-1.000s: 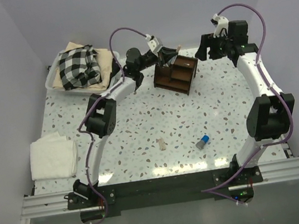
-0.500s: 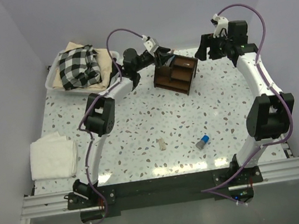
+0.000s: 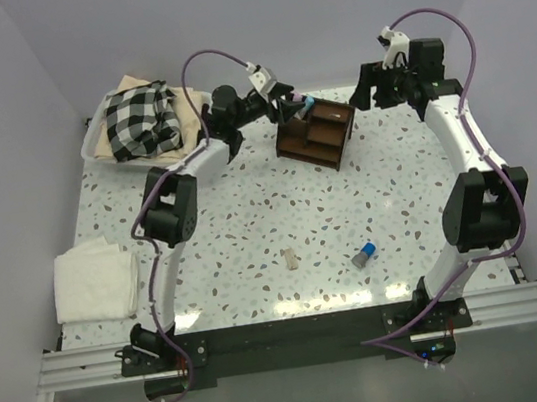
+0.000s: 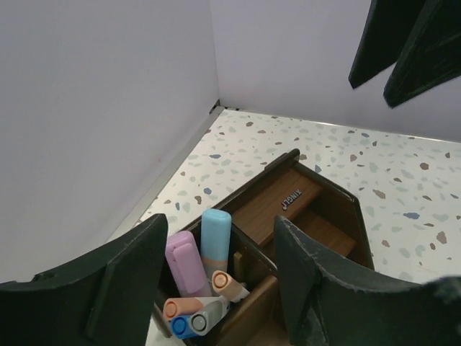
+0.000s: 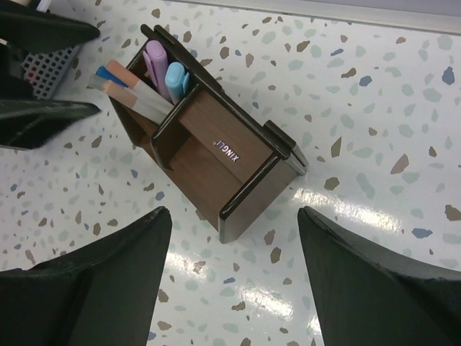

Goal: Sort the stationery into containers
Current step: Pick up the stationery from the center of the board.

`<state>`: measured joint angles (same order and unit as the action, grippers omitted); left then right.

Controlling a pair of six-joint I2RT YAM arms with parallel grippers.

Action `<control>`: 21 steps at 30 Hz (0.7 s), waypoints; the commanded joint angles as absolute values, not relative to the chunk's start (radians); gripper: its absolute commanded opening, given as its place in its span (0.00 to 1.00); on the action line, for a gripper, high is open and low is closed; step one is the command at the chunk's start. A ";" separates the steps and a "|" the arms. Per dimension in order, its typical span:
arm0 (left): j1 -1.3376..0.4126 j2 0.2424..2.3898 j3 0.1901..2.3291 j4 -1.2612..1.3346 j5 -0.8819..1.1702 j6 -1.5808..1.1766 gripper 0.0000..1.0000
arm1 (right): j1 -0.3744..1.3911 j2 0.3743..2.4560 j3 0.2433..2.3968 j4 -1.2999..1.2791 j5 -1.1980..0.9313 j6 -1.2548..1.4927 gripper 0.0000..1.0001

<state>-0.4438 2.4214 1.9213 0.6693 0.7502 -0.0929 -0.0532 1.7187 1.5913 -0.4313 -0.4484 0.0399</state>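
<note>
— How do the jaws stand?
— Both spread wide, nothing between them. The left gripper (image 3: 292,105) hangs just above the organizer (image 3: 317,135), over its tall end compartment. The right gripper (image 5: 232,213) is up off the table to the organizer's right, apart from it, and its camera looks down on the whole box.
— What's in that compartment?
— A pink marker (image 4: 181,261) and a light blue marker (image 4: 215,234) stand side by side, caps up. Pressed against them are slim white pens with orange ends (image 4: 216,282), leaning at a slant. The lower stepped compartments next to them show only bare wood.
— And loose on the table?
— Two pieces on the speckled tabletop (image 3: 249,204), both well apart from the organizer on its near side. The beige stub (image 3: 290,258) lies towards the organizer's left; the short blue-grey cylinder (image 3: 364,254) lies on its side almost straight out in front, well apart from the stub, to its right.
— Anything else?
— A white tub of checked cloth (image 3: 140,121) to the organizer's left, and a folded white cloth (image 3: 96,279) far off to its near left.
</note>
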 commanded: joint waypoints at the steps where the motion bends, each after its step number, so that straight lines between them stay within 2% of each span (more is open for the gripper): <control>1: -0.396 2.139 1.856 0.658 0.778 -0.089 0.71 | -0.057 1.645 1.548 -0.433 -0.498 0.006 0.75; 4: -0.382 2.000 1.734 0.582 0.794 -0.113 0.77 | -0.055 1.595 1.502 -0.468 -0.511 -0.052 0.75; 8: -0.387 1.807 1.457 0.387 0.770 -0.017 0.80 | -0.054 1.546 1.451 -0.647 -0.595 -0.202 0.75; 13: -0.408 1.629 1.276 0.002 0.617 0.090 0.84 | -0.055 1.497 1.428 -0.886 -0.589 -0.376 0.76; 15: -0.423 1.602 1.262 -0.200 0.537 0.147 0.84 | -0.060 1.483 1.410 -0.926 -0.548 -0.289 0.76; 21: -0.436 1.511 1.160 -0.337 0.407 0.130 0.83 | -0.061 1.375 1.230 -0.809 -0.532 0.095 0.77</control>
